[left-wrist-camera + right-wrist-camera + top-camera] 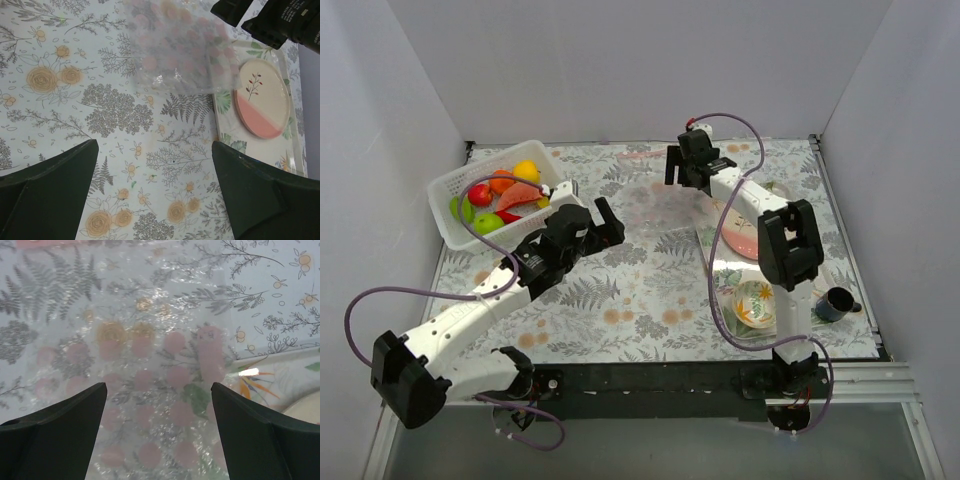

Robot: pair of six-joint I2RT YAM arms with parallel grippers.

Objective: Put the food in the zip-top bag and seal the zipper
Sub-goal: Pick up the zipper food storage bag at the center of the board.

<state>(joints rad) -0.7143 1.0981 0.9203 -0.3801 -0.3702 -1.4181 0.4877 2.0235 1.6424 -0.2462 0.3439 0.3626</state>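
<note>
Left gripper (154,150), jaws wide and empty, hovers with the zip-top bag (180,55) flat at its 12 o'clock. Right gripper (158,390), likewise open and empty, hangs directly over the bag, zipper (47,242) at 11 o'clock; the food (500,195) lies in the basket (445,215), table's 10 o'clock.

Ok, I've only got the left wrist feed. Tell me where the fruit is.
Observer: The fruit is piled in the white basket at the far left corner of the table.
Operator: Now give me the zipper's side.
Observer: The pink zipper strip runs along the far edge of the bag, away from the arm bases.
Operator: Report the right gripper.
Observer: The right gripper is open above the bag, holding nothing.
</note>
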